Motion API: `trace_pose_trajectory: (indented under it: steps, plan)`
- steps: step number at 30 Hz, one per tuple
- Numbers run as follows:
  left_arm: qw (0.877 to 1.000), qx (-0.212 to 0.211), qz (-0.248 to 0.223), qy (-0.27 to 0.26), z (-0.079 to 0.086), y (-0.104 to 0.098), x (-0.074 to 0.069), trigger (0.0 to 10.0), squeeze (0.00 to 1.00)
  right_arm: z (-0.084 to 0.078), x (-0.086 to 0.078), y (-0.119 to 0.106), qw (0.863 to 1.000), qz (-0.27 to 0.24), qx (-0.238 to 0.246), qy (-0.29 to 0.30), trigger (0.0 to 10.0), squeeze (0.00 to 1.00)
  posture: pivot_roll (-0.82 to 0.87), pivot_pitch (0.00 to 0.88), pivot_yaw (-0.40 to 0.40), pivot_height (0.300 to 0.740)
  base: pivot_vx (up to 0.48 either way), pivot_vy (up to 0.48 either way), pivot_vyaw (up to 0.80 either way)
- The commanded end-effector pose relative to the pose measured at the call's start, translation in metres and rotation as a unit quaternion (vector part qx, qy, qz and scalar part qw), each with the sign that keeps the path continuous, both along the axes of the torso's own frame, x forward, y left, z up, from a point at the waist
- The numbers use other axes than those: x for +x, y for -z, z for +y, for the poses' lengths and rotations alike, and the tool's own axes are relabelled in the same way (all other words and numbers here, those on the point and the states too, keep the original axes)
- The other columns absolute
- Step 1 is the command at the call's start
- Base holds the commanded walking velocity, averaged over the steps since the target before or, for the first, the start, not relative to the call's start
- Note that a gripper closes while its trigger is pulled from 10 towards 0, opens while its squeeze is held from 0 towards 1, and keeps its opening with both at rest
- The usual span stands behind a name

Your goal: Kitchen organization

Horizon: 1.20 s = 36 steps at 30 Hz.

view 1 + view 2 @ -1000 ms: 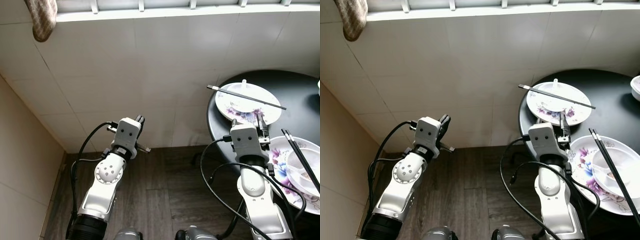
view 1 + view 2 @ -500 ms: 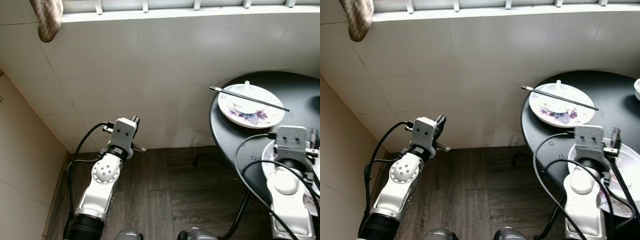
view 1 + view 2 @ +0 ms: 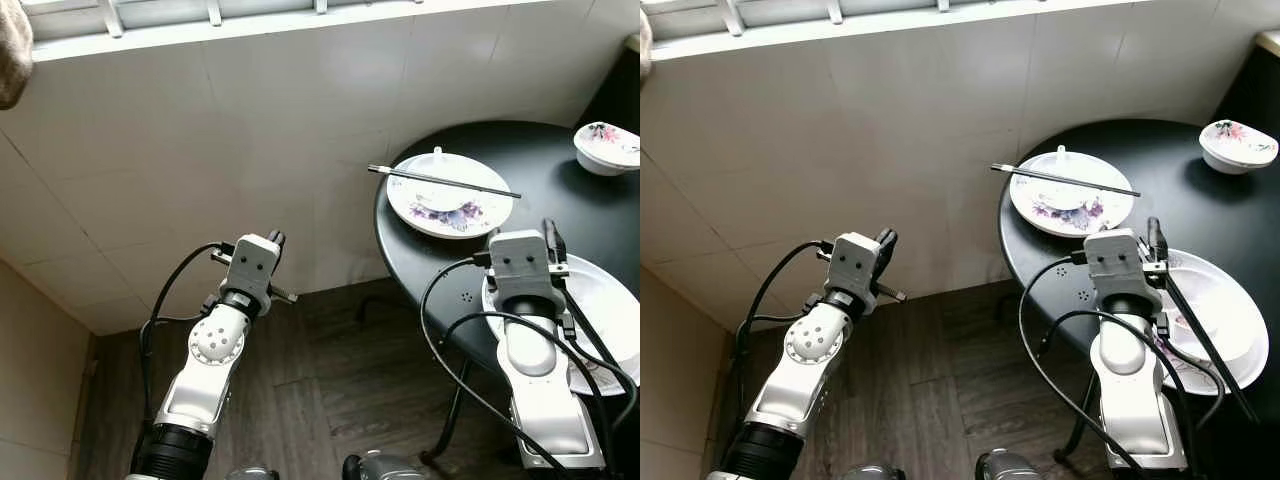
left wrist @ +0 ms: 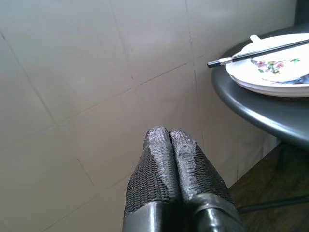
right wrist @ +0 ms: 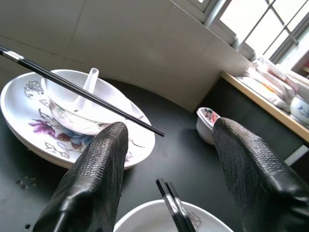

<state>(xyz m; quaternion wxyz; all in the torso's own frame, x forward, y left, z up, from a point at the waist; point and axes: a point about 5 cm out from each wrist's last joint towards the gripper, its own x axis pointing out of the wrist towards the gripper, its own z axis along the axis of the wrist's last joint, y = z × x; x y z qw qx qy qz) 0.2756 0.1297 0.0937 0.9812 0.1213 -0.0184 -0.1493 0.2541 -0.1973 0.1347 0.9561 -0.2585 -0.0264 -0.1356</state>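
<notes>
The view has been swinging right over the last second, so the round black counter (image 3: pixel 560 215) is now sitting fuller in frame and a small floral bowl (image 3: pixel 607 146) is showing at its far edge; the dishes themselves are not moving. This is bringing the tableware within reach, which I judge to be the start of clearing it.

The right arm has been coming forward over the counter, and the right gripper (image 5: pixel 169 186) is hovering with jaws spread wide and empty above the near plate (image 3: pixel 612 300), whose chopsticks (image 5: pixel 170 200) are lying between the fingers in the wrist view. The far plate (image 3: pixel 1072 207) is carrying a white spoon (image 5: pixel 88 83) and a long chopstick (image 3: pixel 444 181) across its rim.

The left gripper (image 4: pixel 170 166) is idling beside the tiled wall (image 3: pixel 200 150), jaws clenched on nothing.

The right arm is covering much of the near plate, and its bowl is hard to make out.
</notes>
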Motion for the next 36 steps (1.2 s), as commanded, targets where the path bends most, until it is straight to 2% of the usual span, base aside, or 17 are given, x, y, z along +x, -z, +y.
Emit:
trace_pose_trajectory:
  steps: [1,13,15,17,18,22,29,32,36]
  plan:
    - [1.000,0.003,0.007,-0.003,0.001,0.005,-0.002,10.0,0.00,0.001,0.000,-0.007,1.000,-0.013,0.003,-0.014,10.0,0.00,0.07,0.000,-0.010,0.740,0.000,0.000,-0.80]
    - [1.000,0.004,0.011,0.000,-0.001,0.007,-0.002,10.0,0.00,-0.001,-0.001,-0.011,0.999,-0.018,-0.005,-0.026,10.0,0.00,0.06,0.000,-0.003,0.740,0.000,0.000,-0.80]
    - [1.000,0.005,0.012,0.002,-0.001,0.008,-0.002,10.0,0.00,-0.001,-0.001,-0.011,0.999,-0.018,0.002,-0.032,10.0,0.00,0.06,0.000,-0.003,0.740,0.000,0.000,-0.80]
    - [1.000,0.007,0.013,0.002,-0.001,0.008,-0.002,10.0,0.00,-0.002,-0.002,-0.009,0.999,-0.015,0.029,-0.029,10.0,0.00,0.06,0.000,-0.003,0.740,0.000,0.000,-0.80]
    - [1.000,0.007,0.013,0.002,0.000,0.008,-0.002,10.0,0.00,-0.003,-0.002,-0.009,0.999,-0.015,0.037,-0.028,10.0,0.00,0.06,0.000,-0.003,0.740,0.000,0.000,0.00]
    - [1.000,0.008,0.013,0.001,0.000,0.008,-0.002,10.0,0.00,-0.008,-0.002,-0.007,1.000,-0.004,0.018,-0.022,10.0,0.00,0.06,0.000,-0.003,0.740,0.000,0.000,0.00]
    - [1.000,0.009,0.015,0.003,-0.001,0.010,-0.001,10.0,0.00,-0.007,0.000,0.000,0.996,0.038,0.058,-0.053,10.0,0.00,0.06,0.000,-0.004,0.740,0.000,0.000,0.00]
    - [1.000,0.010,0.016,0.003,-0.002,0.010,-0.001,10.0,0.00,-0.017,0.001,0.010,0.995,0.088,0.042,-0.029,10.0,0.00,0.05,0.000,-0.004,0.740,0.000,0.000,0.00]
    - [1.000,0.010,0.016,0.004,-0.002,0.011,-0.001,10.0,0.00,-0.013,0.001,0.013,0.990,0.097,0.085,-0.053,10.0,0.00,0.05,0.000,-0.003,0.740,0.000,0.000,0.00]
